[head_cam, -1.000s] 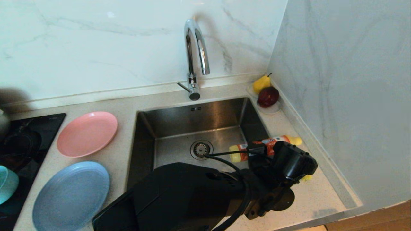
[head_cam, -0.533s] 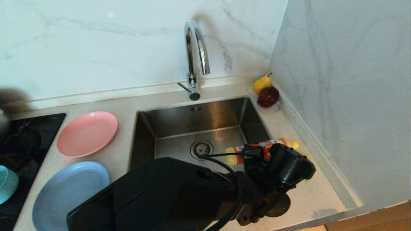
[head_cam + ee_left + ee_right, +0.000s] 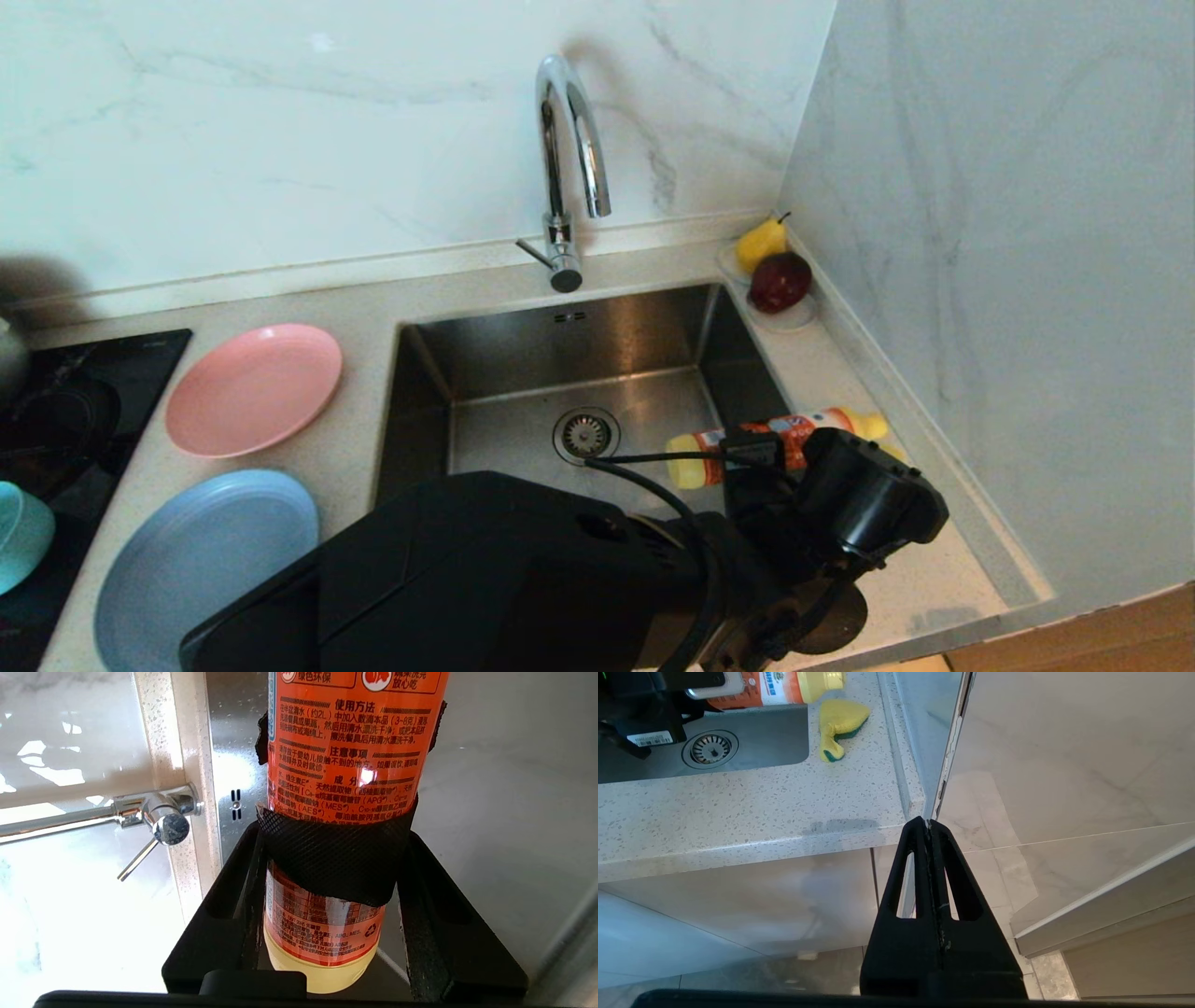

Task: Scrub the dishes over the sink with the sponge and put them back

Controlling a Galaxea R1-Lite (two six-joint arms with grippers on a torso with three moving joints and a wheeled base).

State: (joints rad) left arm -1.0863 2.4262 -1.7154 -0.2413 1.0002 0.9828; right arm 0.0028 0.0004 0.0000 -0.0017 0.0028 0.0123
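My left gripper [image 3: 334, 851] is shut on an orange dish-soap bottle [image 3: 348, 760] with a yellow cap and holds it level over the right rim of the sink [image 3: 523, 345]. In the head view the bottle [image 3: 780, 431] sticks out ahead of my left wrist. The yellow sponge [image 3: 841, 722] with its green layer lies on the counter by the right wall, just on the near side of the bottle. The pink plate [image 3: 254, 387], light-blue plate [image 3: 207, 565] and teal bowl [image 3: 19, 534] sit left of the sink. My right gripper [image 3: 927, 823] hangs shut and empty below the counter's front edge.
The curved chrome tap [image 3: 569, 140] stands behind the basin. A white saucer [image 3: 792, 319] with a pear and a dark red fruit sits in the back right corner. A black hob [image 3: 65, 411] lies at the far left. The marble wall closes the right side.
The left arm, with the bottle still gripped, swung slightly left over the sink and then came back right and nearer. The plates, bowl and right arm have not moved.
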